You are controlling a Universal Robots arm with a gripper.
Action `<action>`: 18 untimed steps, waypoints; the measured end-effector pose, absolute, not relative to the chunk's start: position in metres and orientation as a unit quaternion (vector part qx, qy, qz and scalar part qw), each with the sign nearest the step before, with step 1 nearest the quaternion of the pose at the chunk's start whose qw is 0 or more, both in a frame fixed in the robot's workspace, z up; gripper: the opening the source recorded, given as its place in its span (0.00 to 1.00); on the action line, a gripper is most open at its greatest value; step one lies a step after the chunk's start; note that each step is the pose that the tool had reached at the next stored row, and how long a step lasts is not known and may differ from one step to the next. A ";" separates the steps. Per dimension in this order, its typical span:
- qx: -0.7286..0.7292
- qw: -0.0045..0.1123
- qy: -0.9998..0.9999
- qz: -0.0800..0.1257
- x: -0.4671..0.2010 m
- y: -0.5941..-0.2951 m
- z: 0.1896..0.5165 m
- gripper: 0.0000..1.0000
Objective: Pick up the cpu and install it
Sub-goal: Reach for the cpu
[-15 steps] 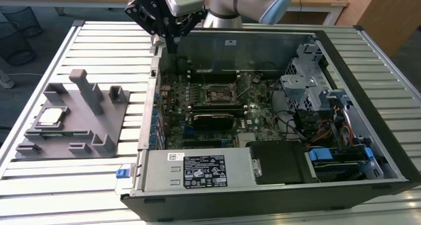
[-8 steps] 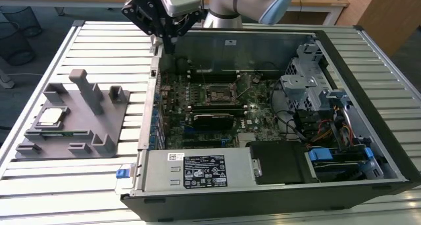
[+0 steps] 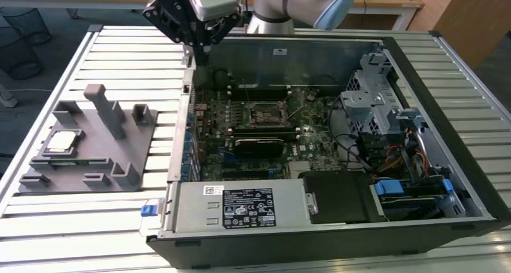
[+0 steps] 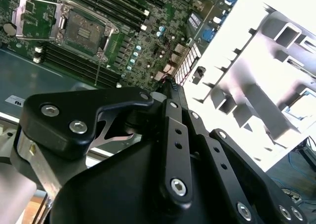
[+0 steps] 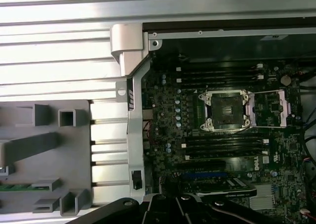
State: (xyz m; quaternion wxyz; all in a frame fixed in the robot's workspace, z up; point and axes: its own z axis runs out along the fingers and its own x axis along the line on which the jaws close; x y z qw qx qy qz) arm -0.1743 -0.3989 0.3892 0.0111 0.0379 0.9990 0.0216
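We find the gripper (image 3: 198, 45) closed on nothing, hanging above the far corner of the computer case (image 3: 319, 246) (the corner toward the exterior view's left), over the case wall.

The cpu (image 3: 62, 141) lies flat, metal top up, on the grey fixture (image 3: 131, 147). This fixture rests on the slatted worktop (image 3: 80, 225) near its edge at the exterior view's left, well apart from the gripper.

On the motherboard (image 5: 168, 135), the socket (image 5: 224, 110) stands open, with its load plate (image 5: 269, 108) swung aside. A green memory stick (image 5: 15, 187) sits in the fixture.
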 end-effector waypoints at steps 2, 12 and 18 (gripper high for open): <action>0.038 0.011 0.999 0.022 -0.176 -0.399 0.389 0.11; 0.038 0.010 0.999 0.022 -0.183 -0.399 0.388 0.11; 0.038 0.009 0.999 0.022 -0.187 -0.399 0.387 0.11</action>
